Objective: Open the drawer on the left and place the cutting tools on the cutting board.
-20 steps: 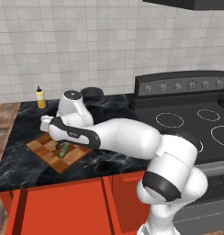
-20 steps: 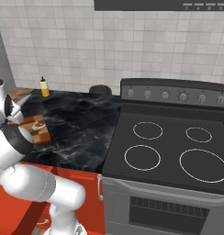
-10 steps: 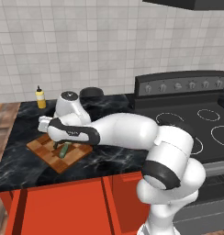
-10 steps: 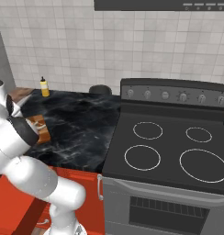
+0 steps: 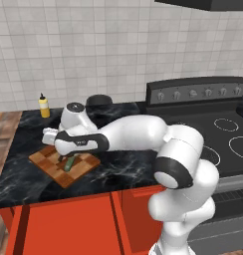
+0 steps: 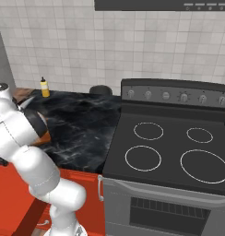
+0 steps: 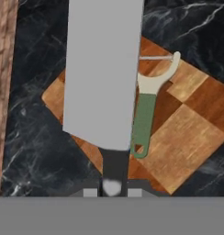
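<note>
A black range (image 6: 174, 152) with four ringed burners and a row of knobs on its back panel stands at the right; left of it runs the desk (image 5: 118, 169), a black marble slab veined in white, carried on red-orange cabinet fronts (image 5: 68, 224). The white arm (image 5: 138, 134) reaches leftward over the desk to the cutting board (image 5: 49, 162), a square wooden board of checkered light and dark brown blocks lying near the desk's left end. In the hand view the end effector (image 7: 112, 188) is closed to a narrow gap on the dark handle of one knife (image 7: 104, 78), whose broad, flat silver blade extends away from the camera above the cutting board (image 7: 192, 133); whether the blade touches the wood cannot be told. One Y-shaped peeler (image 7: 146, 114), with a green handle and a pale forked head bridged by a thin metal blade, lies flat on the board just beside the knife; in the left base view the peeler (image 5: 68, 163) shows as a small green shape under the hand. At the far edge of the desk, against the tiled wall, stand one yellow bottle (image 5: 43, 106) with a dark cap and one dark, low round object (image 5: 99, 100), too indistinct to identify.
</note>
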Controlling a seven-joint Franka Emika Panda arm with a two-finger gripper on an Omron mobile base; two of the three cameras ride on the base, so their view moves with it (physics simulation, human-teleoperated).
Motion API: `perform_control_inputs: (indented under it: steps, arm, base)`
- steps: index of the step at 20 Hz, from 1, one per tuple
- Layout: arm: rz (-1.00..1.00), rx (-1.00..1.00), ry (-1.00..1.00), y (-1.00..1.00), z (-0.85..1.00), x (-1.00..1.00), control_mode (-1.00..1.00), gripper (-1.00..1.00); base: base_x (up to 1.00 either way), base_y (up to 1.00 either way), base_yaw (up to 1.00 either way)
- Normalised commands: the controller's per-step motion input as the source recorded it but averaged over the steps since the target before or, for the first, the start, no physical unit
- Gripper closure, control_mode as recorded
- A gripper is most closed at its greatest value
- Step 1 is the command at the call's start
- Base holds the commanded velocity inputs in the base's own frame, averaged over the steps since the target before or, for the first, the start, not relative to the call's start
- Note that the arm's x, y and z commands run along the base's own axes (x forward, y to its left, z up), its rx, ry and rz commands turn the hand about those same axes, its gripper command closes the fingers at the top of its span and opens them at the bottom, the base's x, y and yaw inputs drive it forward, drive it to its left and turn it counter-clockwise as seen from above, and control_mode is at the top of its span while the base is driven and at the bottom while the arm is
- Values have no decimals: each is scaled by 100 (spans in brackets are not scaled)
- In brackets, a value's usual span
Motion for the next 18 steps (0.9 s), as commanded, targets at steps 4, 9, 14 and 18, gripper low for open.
perform_control_inputs:
  steps: [4,9,14,18]
  arm:
    - [0,0,0,11,-23,19,-100,100]
    - [0,0,0,21,-25,15,-100,100]
    - [0,0,0,37,-28,3,-100,100]
    - [0,0,0,36,-32,12,-100,100]
  base:
    - [0,0,0]
    - [0,0,0]
    - [0,0,0]
    - [0,0,0]
